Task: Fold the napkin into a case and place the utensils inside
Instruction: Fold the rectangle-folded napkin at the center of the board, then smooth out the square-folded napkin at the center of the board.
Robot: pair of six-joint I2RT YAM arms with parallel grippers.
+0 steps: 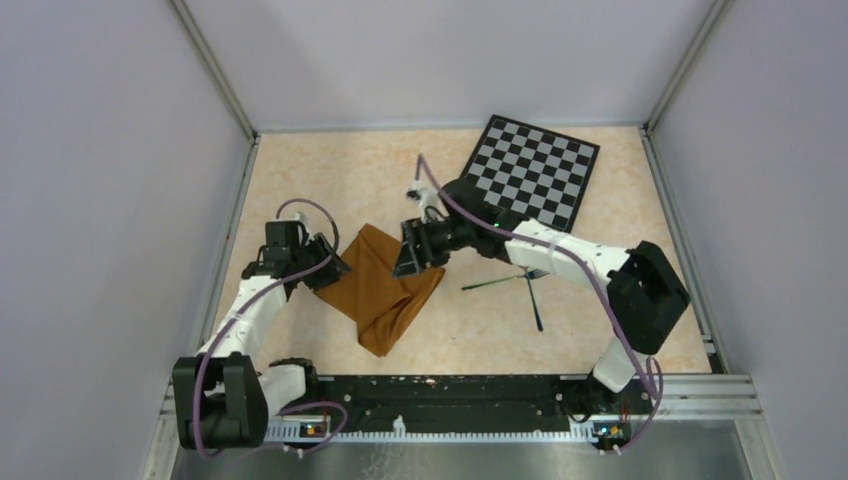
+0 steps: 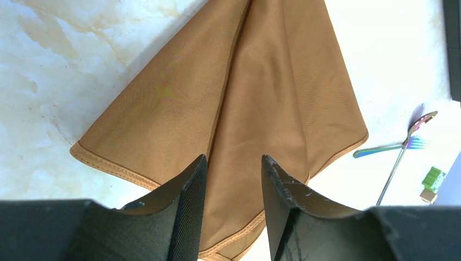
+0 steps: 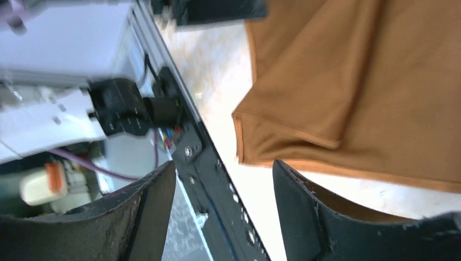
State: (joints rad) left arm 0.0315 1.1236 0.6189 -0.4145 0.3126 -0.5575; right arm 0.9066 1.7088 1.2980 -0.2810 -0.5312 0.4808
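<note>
Top external view shows one rust-brown napkin point(image 1: 385, 285) lying loosely folded and creased on a pale table point(image 1: 300, 180). Two grippers flank it. The left gripper point(image 1: 336, 268) hovers over the napkin's left edge, its pincer partly parted, with cloth showing through the gap and nothing pinched. The right gripper point(image 1: 407, 265) is at the napkin's upper right edge, its pincer spread wide and empty. Two utensils, one fork point(image 1: 490, 284) and one spoon point(image 1: 535, 305), lie right of the napkin, apart from it, crossing near their heads. One checkered board point(image 1: 530, 170) lies beyond the napkin, up and to its right.
</note>
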